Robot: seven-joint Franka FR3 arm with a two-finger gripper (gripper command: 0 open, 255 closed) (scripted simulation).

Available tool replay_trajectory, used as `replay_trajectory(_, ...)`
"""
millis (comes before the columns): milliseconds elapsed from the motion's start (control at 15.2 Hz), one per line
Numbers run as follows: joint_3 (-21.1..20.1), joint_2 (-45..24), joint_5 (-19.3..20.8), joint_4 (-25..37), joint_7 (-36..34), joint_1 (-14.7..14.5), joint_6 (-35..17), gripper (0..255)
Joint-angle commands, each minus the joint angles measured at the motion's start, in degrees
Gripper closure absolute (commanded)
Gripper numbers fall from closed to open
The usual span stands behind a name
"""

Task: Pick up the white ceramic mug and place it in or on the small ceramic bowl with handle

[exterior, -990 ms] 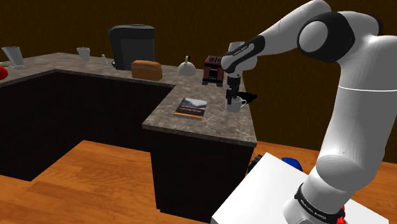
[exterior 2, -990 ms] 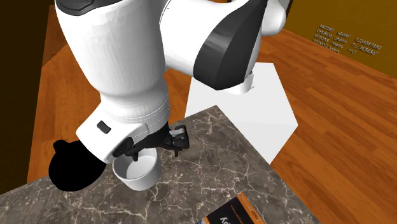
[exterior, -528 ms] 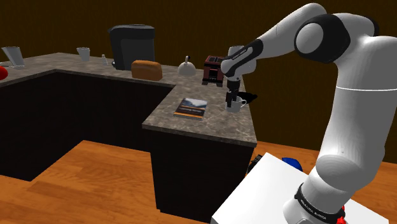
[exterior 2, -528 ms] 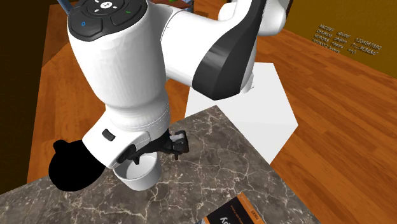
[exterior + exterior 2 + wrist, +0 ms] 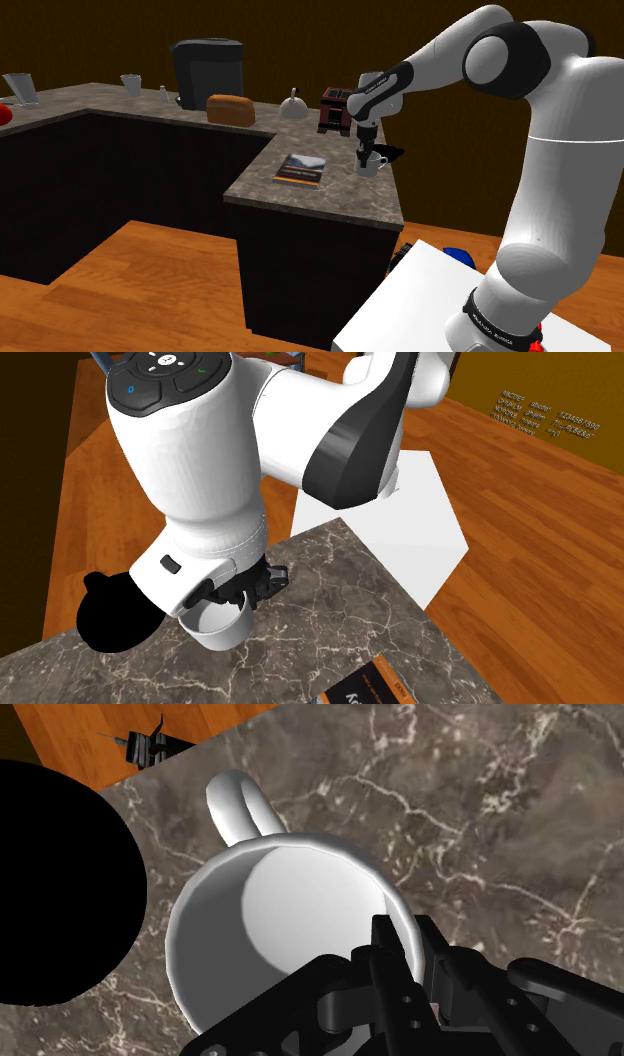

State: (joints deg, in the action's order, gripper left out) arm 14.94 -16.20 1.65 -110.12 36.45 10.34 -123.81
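Note:
A white mug [image 5: 300, 904] stands upright on the marble counter [image 5: 500, 794], its handle pointing away from my hand. My black gripper [image 5: 420, 954] is shut on the mug's rim, one finger inside the wall and one outside. In the shoulder view the gripper [image 5: 363, 157] comes straight down onto the mug [image 5: 373, 165] near the counter's right end. The bowl with handle [image 5: 50, 884] is drawn pure black and sits right beside the mug. From the second exterior view, the bowl [image 5: 115, 614] lies left of the mug [image 5: 215, 629], and the arm partly hides the gripper [image 5: 248, 590].
A book [image 5: 301, 169] lies on the counter to the shoulder view's left of the mug. A dark toaster [image 5: 336, 108], a white kettle [image 5: 293, 106], a bread loaf [image 5: 231, 109] and a coffee machine [image 5: 208, 70] line the back. The counter edge drops to wooden floor [image 5: 520, 502].
The fingers stood apart around the mug's rim and have now closed onto it. The arm settled slightly lower a second ago and has held still since. The mug has not moved.

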Motion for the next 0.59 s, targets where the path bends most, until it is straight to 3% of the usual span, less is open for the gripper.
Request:
replay_trajectory(0, 0.0, -0.01, 0.0, -0.01, 0.0, 0.0, 0.0, 255)
replay_trajectory(528, 0.12, 1.44, 0.34, 1.28, -0.04, -0.13, 2.69, 255)
